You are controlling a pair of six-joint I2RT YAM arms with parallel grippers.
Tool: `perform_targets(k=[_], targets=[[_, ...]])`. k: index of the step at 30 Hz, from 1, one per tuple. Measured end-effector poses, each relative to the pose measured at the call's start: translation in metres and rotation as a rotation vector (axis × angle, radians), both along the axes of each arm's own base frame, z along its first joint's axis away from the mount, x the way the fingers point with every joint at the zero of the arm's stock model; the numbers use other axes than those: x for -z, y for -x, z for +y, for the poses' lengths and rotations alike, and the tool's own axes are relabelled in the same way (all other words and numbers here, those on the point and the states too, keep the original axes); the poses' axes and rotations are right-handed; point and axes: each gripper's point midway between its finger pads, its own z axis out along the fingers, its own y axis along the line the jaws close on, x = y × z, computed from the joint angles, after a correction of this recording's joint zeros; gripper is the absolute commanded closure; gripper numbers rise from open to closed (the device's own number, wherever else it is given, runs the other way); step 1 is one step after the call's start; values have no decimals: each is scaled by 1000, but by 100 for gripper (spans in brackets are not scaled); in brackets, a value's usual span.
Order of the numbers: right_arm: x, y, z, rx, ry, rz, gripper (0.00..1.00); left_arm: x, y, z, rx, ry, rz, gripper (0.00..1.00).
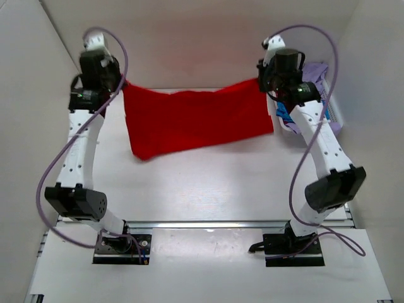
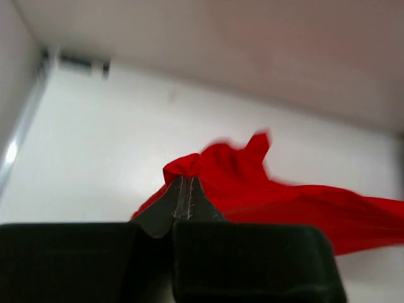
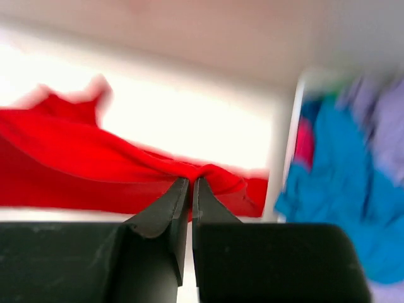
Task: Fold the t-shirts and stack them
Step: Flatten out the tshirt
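Observation:
A bright red t-shirt (image 1: 192, 120) hangs stretched between my two grippers at the far side of the table, its lower edge clear of the surface. My left gripper (image 1: 121, 85) is shut on its left end; the left wrist view shows the jaws pinched on a bunch of red cloth (image 2: 186, 165). My right gripper (image 1: 262, 83) is shut on its right end, and the right wrist view shows the red cloth (image 3: 95, 170) running off to the left from the jaws. Blue (image 3: 341, 196) and lavender (image 3: 385, 120) t-shirts lie in the basket at the right.
A white slatted basket (image 1: 333, 110) stands at the far right behind my right arm, with crumpled shirts in it. White walls close off the back and both sides. The table's white surface (image 1: 202, 183) stretches from the shirt to the arm bases.

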Motion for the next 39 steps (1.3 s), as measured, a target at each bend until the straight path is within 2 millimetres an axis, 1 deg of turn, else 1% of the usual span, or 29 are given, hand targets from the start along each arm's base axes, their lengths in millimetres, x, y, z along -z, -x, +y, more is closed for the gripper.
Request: perform_targets(k=[1, 2, 3, 4, 5, 6, 8, 9, 10, 13, 17, 19, 20, 22, 23, 26, 28, 29, 31, 32, 34, 36, 39], targets=[[-34, 6, 8, -21, -5, -81, 100, -40, 2, -2, 9, -12, -82, 100], [-65, 17, 13, -39, -14, -156, 100, -81, 7, -3, 17, -23, -171, 100], [-93, 30, 14, -52, -23, -221, 100, -122, 17, -4, 22, -32, -269, 100], [-114, 42, 12, -55, -32, -270, 100, -149, 29, -4, 25, -34, -339, 100], [-134, 56, 6, -49, -39, -317, 100, -169, 45, -2, 25, -34, -390, 100], [-151, 69, -2, -36, -41, -359, 100, -182, 63, 0, 21, -36, -424, 100], [-173, 90, -12, -16, -42, -415, 100, -198, 93, 5, 14, -42, -469, 100], [-179, 99, -16, -4, -42, -434, 100, -200, 106, 5, 14, -46, -480, 100], [-180, 107, -16, -3, -41, -441, 100, -198, 116, 5, 17, -48, -482, 100], [-170, 124, -12, -17, -34, -417, 100, -179, 139, 4, 28, -51, -446, 100], [-136, 142, -9, -34, -13, -335, 100, -146, 154, 6, 27, -57, -369, 100], [-126, 151, -12, -36, -8, -304, 100, -137, 160, 6, 26, -57, -348, 100], [-127, 154, -15, -33, -9, -303, 100, -137, 164, 6, 26, -57, -346, 100], [-134, 159, -23, -26, -19, -313, 100, -144, 169, 3, 30, -55, -361, 100], [-140, 161, -27, -22, -27, -325, 100, -152, 172, 2, 33, -53, -375, 100], [-160, 159, -47, 9, -52, -374, 100, -186, 172, -3, 45, -41, -450, 100], [-165, 152, -56, 23, -59, -391, 100, -203, 169, -3, 42, -34, -493, 100], [-162, 145, -56, 21, -60, -387, 100, -207, 164, -3, 41, -33, -499, 100], [-153, 132, -49, -4, -63, -372, 100, -210, 151, -3, 38, -35, -500, 100], [-145, 123, -43, -22, -64, -354, 100, -208, 141, -3, 36, -37, -490, 100], [-126, 103, -33, -50, -60, -312, 100, -201, 116, -1, 28, -49, -457, 100], [-100, 74, -21, -71, -47, -258, 100, -189, 84, -2, 26, -60, -413, 100], [-48, 33, -3, -96, -7, -148, 100, -159, 36, -5, 30, -77, -328, 100]])
